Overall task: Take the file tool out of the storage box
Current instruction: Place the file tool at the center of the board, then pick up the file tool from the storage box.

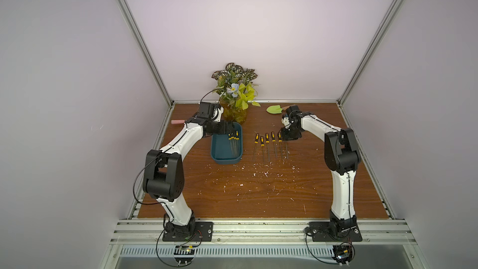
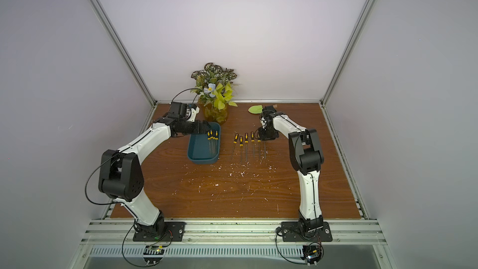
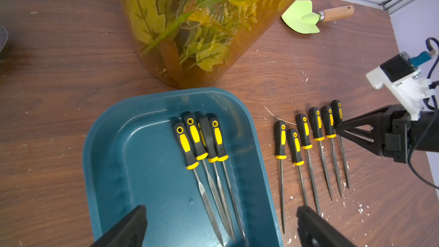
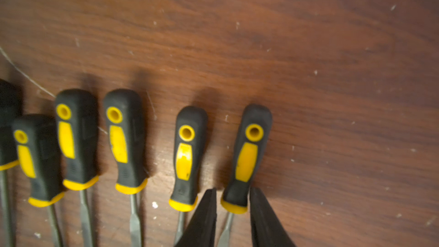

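The dark teal storage box (image 1: 222, 155) (image 2: 199, 154) (image 3: 133, 162) lies left of centre, and several black-and-yellow file tools (image 1: 233, 138) (image 2: 212, 137) (image 3: 202, 143) lie bunched along its right side. My left gripper (image 1: 230, 130) (image 2: 207, 128) (image 3: 221, 226) hovers open above their blades, holding nothing. Several more files (image 1: 267, 141) (image 2: 246, 141) (image 3: 306, 134) lie in a row on the table. My right gripper (image 1: 280, 135) (image 2: 259, 135) (image 4: 232, 190) straddles the collar of the rightmost file (image 4: 249, 158), which rests on the wood. Its jaws are slightly apart, with a gap on one side.
An amber vase of artificial plants (image 1: 235, 115) (image 3: 190, 43) stands just behind the box, close to my left wrist. A green trowel (image 1: 274, 109) (image 3: 304, 17) lies at the back right. A pink object (image 1: 178, 122) sits at the left edge. White flecks litter the wooden table (image 1: 258, 190).
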Robot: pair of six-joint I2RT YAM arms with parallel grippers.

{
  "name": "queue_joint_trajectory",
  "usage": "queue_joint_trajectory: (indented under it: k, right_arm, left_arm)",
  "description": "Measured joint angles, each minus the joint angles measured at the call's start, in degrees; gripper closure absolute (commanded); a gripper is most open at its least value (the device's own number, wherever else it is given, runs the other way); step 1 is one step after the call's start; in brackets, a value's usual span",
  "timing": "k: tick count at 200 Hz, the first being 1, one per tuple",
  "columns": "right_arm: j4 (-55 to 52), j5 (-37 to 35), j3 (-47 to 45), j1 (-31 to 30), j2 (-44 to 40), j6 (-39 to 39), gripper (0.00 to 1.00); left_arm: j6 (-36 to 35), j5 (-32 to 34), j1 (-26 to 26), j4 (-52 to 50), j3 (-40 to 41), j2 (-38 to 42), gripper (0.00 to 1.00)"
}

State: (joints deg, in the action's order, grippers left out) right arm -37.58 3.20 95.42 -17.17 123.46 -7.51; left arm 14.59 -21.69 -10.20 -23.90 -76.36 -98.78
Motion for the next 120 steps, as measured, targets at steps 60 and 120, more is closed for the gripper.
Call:
queue_joint_trajectory:
  k: [60,120]
  right_arm:
    - [-0.48,-1.03,0.79,0.00,-2.29,-0.22,0.67]
    - [0.50,-1.95,0.76,0.07,-13.99,-1.05,0.66]
  left_arm:
    - [0.26,1.40,-0.02,-0.35,0.02,-0.39,0.00]
    - [2.49,6.49,-1.27,-1.01,-0.20,-7.26,0.20]
